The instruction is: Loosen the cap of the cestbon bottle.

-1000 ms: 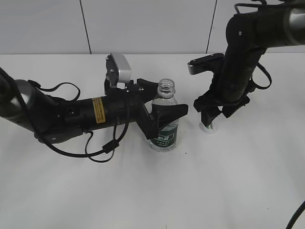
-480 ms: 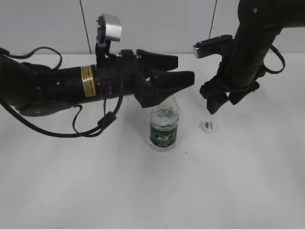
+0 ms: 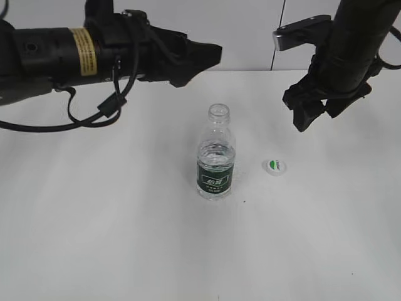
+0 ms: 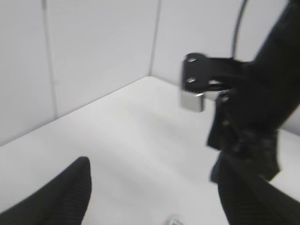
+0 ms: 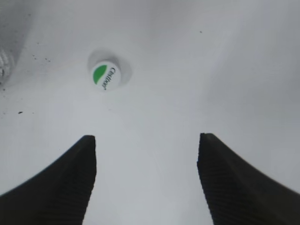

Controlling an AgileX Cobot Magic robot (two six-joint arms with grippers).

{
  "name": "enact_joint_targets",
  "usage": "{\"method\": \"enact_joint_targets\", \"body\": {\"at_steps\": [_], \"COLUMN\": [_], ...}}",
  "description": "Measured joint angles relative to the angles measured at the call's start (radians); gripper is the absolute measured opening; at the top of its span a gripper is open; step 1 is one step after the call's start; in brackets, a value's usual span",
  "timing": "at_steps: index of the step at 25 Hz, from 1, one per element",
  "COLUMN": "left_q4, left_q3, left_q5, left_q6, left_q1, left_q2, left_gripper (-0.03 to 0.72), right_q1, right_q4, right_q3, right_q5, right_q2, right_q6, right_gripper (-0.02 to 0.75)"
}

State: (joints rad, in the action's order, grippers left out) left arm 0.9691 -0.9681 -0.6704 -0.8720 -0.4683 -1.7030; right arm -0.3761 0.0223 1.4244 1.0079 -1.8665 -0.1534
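Note:
The cestbon bottle [image 3: 216,157] stands upright on the white table with its neck open and no cap on it. The cap [image 3: 274,166] lies on the table to its right, green mark up; it also shows in the right wrist view [image 5: 105,75] and at the bottom edge of the left wrist view [image 4: 174,221]. My left gripper [image 3: 210,55] is open and empty, raised high above and behind the bottle. My right gripper [image 3: 313,113] is open and empty, raised above and behind the cap. In the right wrist view the open gripper [image 5: 145,145] frames bare table below the cap.
The white table [image 3: 125,238] runs back to a white panelled wall [image 3: 250,31]. The right arm [image 4: 253,108] fills the right side of the left wrist view. Small dark specks lie near the bottle [image 5: 18,112].
Both arms have risen away from the table. My left gripper let go of the bottle and lifted up and back. My right gripper left the cap on the table and lifted.

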Motion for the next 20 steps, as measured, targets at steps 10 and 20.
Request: {"method": "enact_joint_targets", "body": {"at_steps": [10,20], "left_q4": [-0.162,-0.402], "left_q3": [0.000,0.000], "left_q5": [0.688,0.992], "left_q6": [-0.006,0.162], "left_q1": [0.067,0.176], "left_q2": [0.161,0.165], "left_gripper": [0.494,0.483], "right_q1": [0.017,0.064], "right_q4": [0.086,0.093], "right_q3": [0.000,0.000], "right_q5": [0.113,0.044], "right_q2": [0.036,0.037], "right_q6": [0.035,0.035], "right_gripper": [0.516,0.516]}}
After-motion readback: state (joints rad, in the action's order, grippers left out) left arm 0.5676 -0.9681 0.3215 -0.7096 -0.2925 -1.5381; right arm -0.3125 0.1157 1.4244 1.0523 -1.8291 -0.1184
